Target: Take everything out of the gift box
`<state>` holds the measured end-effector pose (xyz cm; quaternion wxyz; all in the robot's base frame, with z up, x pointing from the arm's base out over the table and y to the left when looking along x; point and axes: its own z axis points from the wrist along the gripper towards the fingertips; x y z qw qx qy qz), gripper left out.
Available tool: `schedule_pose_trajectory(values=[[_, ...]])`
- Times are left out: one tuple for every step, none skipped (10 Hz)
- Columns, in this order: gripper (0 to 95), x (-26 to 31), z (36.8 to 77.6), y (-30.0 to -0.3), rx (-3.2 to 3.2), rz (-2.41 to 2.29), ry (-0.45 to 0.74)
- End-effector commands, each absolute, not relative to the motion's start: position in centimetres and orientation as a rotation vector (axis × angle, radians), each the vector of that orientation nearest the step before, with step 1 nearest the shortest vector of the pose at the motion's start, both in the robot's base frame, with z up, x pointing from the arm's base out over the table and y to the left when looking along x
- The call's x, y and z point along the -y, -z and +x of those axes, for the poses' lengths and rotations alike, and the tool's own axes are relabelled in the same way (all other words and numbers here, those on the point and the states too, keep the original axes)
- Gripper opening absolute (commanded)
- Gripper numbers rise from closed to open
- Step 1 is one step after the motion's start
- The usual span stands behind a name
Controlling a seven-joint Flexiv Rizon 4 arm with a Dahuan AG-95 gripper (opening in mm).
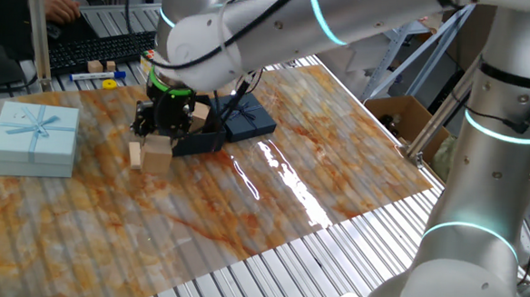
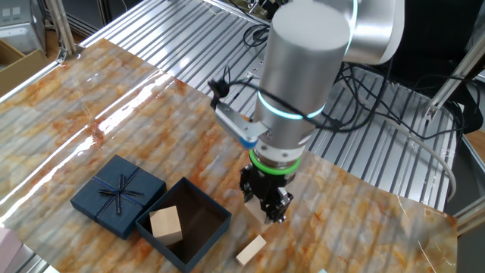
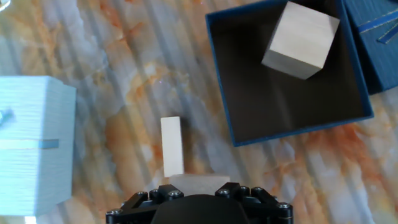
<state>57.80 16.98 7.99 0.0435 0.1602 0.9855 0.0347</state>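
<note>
Item: your tool [image 2: 270,208], pointing down, jaws half-spread and apparently gripping a held block [image 3: 199,182] low over the desk [image 3: 112,74].
Item: slab [image 3: 171,146], already out, lay just beside it, long axis pointing away.
Item: gift box [image 3: 219,87] sat close alongside; its last block [image 3: 301,40] occupied the far corner next to the lid [image 3: 379,43].

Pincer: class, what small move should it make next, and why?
Probably open and let go: the pincer holds a wooden block low over the table, outside the gift box, beside the slab. One cube sits inside.
</note>
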Motion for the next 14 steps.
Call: schedule_pose_trajectory(values=[[0.0, -17.0, 57.9, -7.3, -3.009, 0.487, -0.102], [0.0, -17.1, 57.9, -6.9, -3.008, 0.479, -0.099], [0.0, -17.3, 58.0, -6.5, -3.006, 0.475, -0.097], [0.0, -17.3, 58.0, -6.1, -3.005, 0.473, -0.088], [0.0, -17.3, 57.9, -6.0, -3.008, 0.47, -0.084], [0.0, -17.2, 57.9, -6.2, -3.014, 0.473, -0.092], [0.0, -17.1, 57.6, -6.5, -3.018, 0.472, -0.097], [0.0, -16.9, 57.3, -6.2, -3.014, 0.464, -0.096], [0.0, -16.8, 57.0, -5.9, -3.013, 0.455, -0.097], [0.0, -16.4, 56.6, -5.6, -3.011, 0.441, -0.1], [0.0, -16.3, 56.4, -5.4, -3.012, 0.435, -0.098], [0.0, -16.1, 56.1, -5.1, -3.013, 0.431, -0.101], [0.0, -16.1, 56.0, -5.0, -3.007, 0.477, -0.12], [0.0, -16.1, 56.0, -4.9, -3.006, 0.521, -0.117]])
